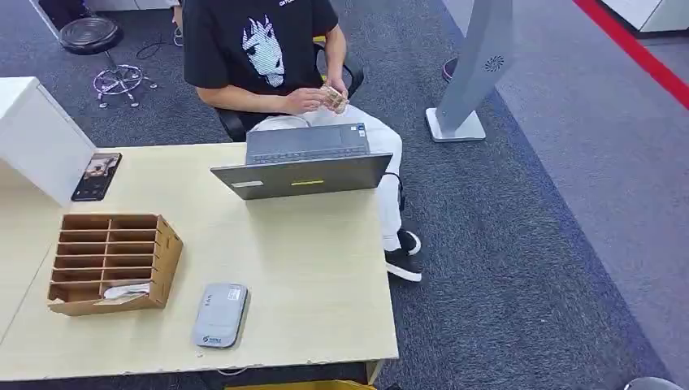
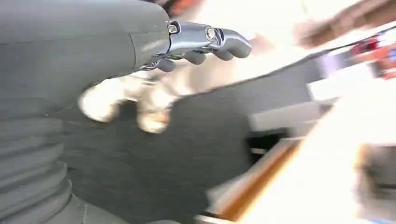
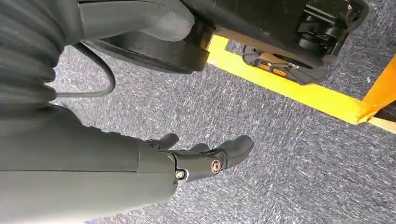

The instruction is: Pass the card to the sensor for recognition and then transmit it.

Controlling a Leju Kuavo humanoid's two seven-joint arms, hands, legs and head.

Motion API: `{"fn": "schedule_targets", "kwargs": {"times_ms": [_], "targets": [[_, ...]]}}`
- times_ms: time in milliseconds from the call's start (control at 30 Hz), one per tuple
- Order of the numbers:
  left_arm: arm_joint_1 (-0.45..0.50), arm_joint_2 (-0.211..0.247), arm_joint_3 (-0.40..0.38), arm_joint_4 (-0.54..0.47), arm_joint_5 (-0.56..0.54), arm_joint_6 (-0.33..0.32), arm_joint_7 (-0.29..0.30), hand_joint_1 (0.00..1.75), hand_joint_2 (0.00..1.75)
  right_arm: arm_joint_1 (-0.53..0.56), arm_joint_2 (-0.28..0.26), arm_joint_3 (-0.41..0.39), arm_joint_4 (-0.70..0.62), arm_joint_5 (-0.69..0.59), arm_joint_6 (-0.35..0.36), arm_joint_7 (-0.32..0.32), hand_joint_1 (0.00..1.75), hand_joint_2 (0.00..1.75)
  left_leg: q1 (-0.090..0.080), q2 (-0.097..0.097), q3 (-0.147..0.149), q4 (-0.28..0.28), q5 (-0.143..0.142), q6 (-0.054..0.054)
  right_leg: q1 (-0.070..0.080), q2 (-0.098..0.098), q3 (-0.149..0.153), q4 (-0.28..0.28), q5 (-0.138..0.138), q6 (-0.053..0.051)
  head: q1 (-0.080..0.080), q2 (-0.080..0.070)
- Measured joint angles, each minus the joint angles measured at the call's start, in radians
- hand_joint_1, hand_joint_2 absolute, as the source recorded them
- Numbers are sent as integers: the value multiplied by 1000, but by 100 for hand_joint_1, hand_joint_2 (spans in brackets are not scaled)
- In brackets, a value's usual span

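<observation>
Grey sensor near table front edge, card in cardboard organizer, left hand sharp against blurred background, seemingly empty, fingers loosely apart, right hand empty, fingers spread above carpet.

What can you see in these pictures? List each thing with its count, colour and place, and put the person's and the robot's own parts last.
Desk: one, pale wood, centre.
Card sorter: one, brown, with compartments, desk's left part.
Card: one, white, in the sorter's nearest compartment.
Card sensor: one, grey, near edge, right of the sorter.
Laptop: one, grey, open, far edge.
Phone: one, black, far left.
White box: one, beside the phone.
Stool: one, black, on the carpet.
Person: one, black shirt, seated behind the laptop.
Left hand: empty.
Right hand: empty, above the carpet.
</observation>
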Motion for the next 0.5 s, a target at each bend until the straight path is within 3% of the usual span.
{"fn": "schedule_targets", "kwargs": {"times_ms": [200, 367, 500], "targets": [[-22, 5, -24, -143, -40, -129, -84, 0, 175, -1, 2, -6, -3, 17, 0, 5, 0, 175, 0, 0, 1, 0, 0, 0, 0, 0, 0, 0, 0, 0, 0, 0], [-64, 27, -69, -175, -87, -145, -113, 0, 175, -7, 6, -19, -5, 30, 0, 15, 0, 175, -1, 0, 1, 0, 0, 0, 0, 0, -1, 0, 1, 0, 0, 0], [-152, 97, -176, -175, -168, -124, -86, 0, 175, -20, 8, -29, -5, 30, 0, 23, 0, 175, 0, -2, -1, 0, 3, -1, 0, -2, -1, 0, 2, 0, 0, 0]]}}
